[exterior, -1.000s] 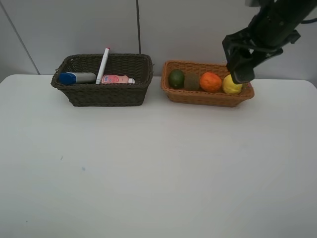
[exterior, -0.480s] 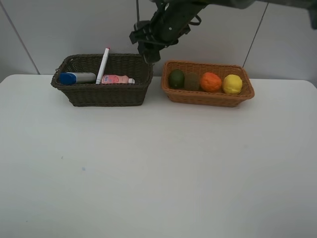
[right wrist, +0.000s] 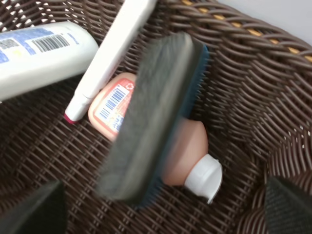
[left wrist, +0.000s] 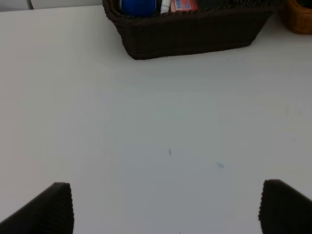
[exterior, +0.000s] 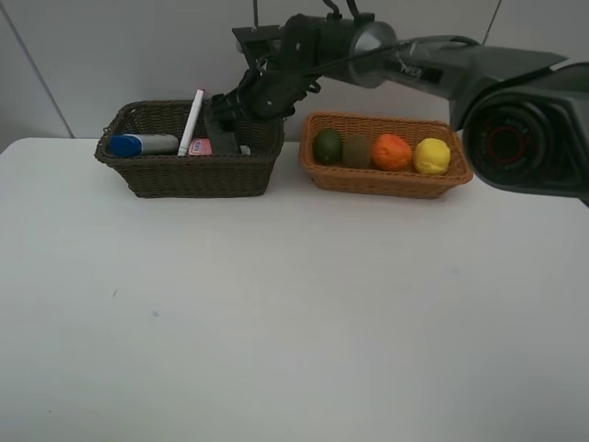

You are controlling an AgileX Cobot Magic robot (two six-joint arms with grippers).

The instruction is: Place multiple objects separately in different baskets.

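Eraser block [right wrist: 153,117] now tilted lengthwise over dark basket [right wrist: 253,92].

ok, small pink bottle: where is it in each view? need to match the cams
Exterior high: small pink bottle is in the dark brown basket, partly hidden behind the eraser block.
Left wrist: only a pink labelled sliver above that basket's near wall.
Right wrist: lying on the basket floor under the blurred eraser block, cap showing.
Shared landmark: white marker beside it.
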